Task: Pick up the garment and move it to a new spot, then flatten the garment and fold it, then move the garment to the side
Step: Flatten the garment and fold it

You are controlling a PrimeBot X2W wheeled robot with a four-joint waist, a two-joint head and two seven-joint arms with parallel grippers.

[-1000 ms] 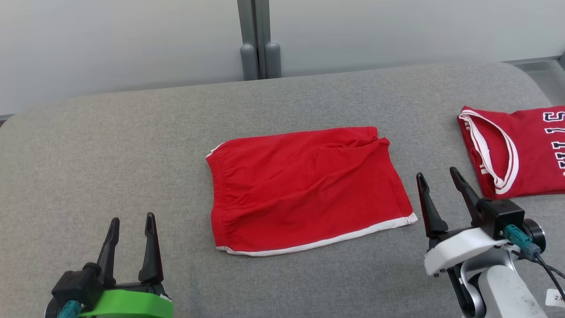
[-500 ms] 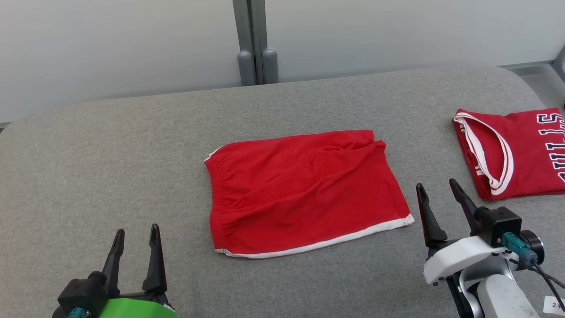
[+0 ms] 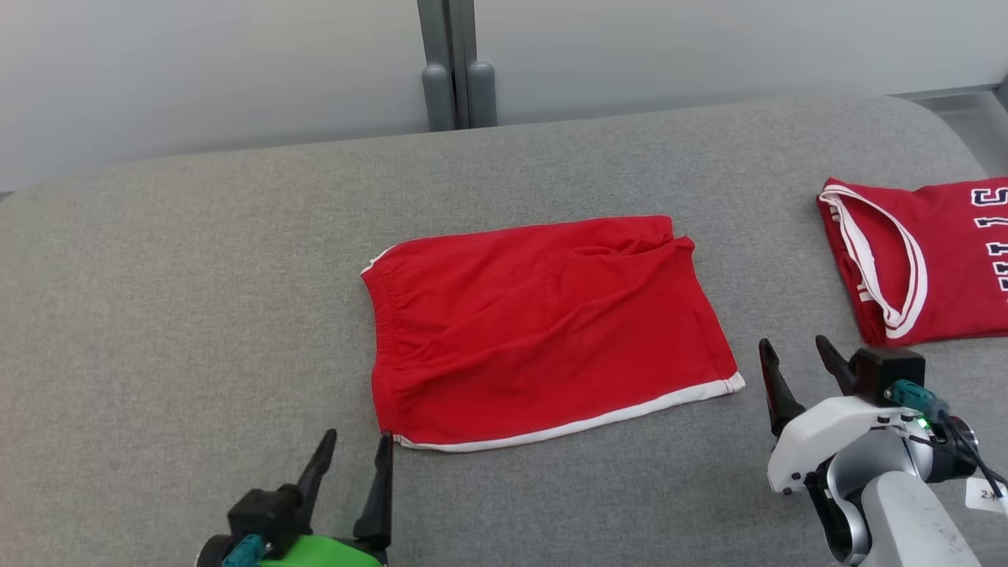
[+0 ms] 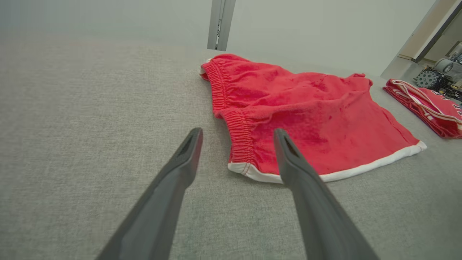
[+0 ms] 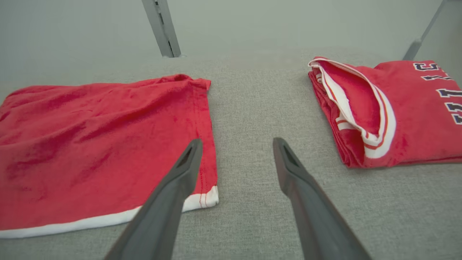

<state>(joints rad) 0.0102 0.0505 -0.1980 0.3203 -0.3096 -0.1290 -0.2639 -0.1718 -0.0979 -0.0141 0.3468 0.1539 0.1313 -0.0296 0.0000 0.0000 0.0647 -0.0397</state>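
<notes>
Head view is showing the left gripper [image 3: 357, 435], spread like the right gripper [image 3: 792, 341], nearing a corner of the shorts [image 3: 543, 331], probably to grasp.

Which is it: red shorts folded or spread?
Folded in half, apparently: the red shorts lie flat, one leg over the other, two layers' edges offset at the far right corner.
</notes>
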